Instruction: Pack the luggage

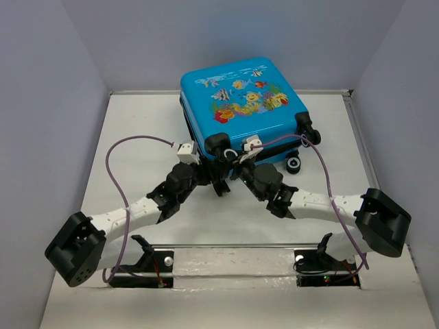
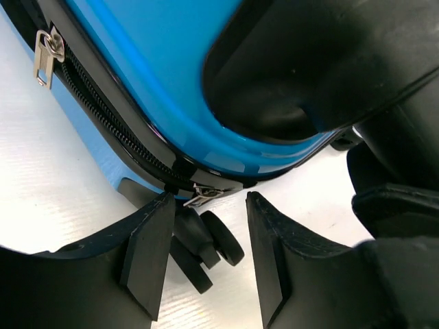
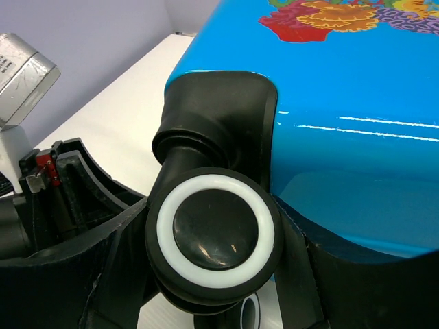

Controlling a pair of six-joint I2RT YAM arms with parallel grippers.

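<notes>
The luggage (image 1: 240, 103) is a bright blue hard-shell suitcase lying flat at the back centre, fish print facing up. Both grippers meet at its near left corner. My right gripper (image 3: 218, 274) is shut on the corner's black wheel with a white ring (image 3: 216, 229), one finger on each side of it. My left gripper (image 2: 206, 205) is open, low at the same corner. A silver zipper pull (image 2: 202, 195) hangs just past its fingertips, with a lower black wheel (image 2: 206, 243) in the gap. The zipper (image 2: 103, 113) runs closed along the edge to a second pull (image 2: 46, 51).
Two more wheels (image 1: 296, 164) stick out at the suitcase's near right corner. Grey walls enclose the white table (image 1: 130, 137) on three sides. Purple cables (image 1: 113, 178) loop over both arms. The left arm's silver camera block (image 3: 20, 75) sits close beside my right gripper.
</notes>
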